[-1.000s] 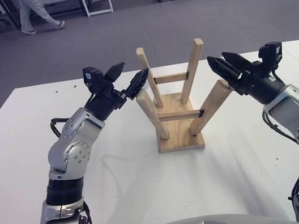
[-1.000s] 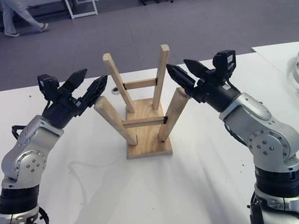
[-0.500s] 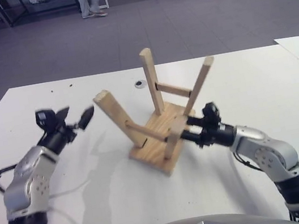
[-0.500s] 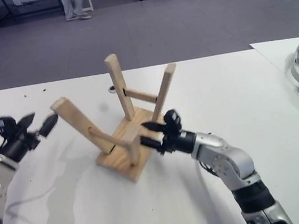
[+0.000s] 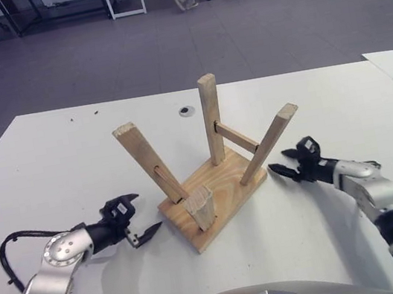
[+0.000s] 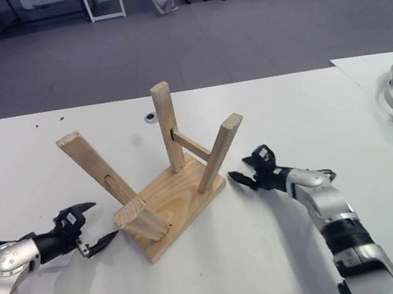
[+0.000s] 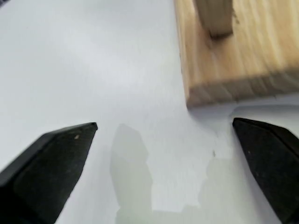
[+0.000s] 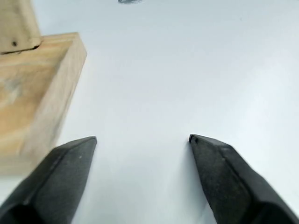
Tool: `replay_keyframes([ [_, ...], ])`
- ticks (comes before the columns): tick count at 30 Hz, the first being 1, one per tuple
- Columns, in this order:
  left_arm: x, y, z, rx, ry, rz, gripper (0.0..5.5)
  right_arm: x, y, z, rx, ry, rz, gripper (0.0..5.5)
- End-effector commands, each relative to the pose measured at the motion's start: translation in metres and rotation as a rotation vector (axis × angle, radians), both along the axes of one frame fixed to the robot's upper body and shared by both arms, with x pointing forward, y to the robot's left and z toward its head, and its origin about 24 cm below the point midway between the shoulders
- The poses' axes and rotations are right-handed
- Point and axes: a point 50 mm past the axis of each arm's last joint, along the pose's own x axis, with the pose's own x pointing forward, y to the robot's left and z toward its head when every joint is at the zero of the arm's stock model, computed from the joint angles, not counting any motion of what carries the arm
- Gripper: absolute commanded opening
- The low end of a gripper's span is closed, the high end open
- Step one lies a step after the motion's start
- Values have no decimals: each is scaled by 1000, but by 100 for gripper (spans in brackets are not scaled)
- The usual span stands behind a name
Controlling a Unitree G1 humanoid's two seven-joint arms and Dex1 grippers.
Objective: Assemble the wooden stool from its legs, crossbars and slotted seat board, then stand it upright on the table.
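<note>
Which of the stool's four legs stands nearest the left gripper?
The left-leaning leg at the left corner of the seat board; the left gripper lies beside it, the other three farther off.

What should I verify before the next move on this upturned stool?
1. Left gripper open, beside the seat board's left corner: ok.
2. Right gripper open, at the board's opposite side: ok.
3. Board flat on the table: ok.
4. Four legs standing in the board: ok.
5. Both crossbars seated: cannot tell; one shows between two legs.
6. Standing upright: not ok, legs point up.
</note>
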Motion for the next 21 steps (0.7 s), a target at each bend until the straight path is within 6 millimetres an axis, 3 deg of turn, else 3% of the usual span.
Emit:
replay_keyframes([
  [1,16,-15,-34,72,8,78,536,-17,28,-26,6,72,149,375],
  [4,38,-39,-35,-94,-75,244,536,-41,36,-24,59,76,207,375],
  [7,40,-36,-33,-144,-117,354,536,-55,37,-16,87,62,174,375],
  [14,10,4,-22,-88,-147,504,536,-52,7,-7,35,-46,-140,375],
  [16,-5,-2,-26,-77,-100,479,536,-54,0,-12,-4,-39,-181,375],
  [21,-23,-24,-36,-73,-22,422,536,-68,7,-16,-26,-13,-144,375],
])
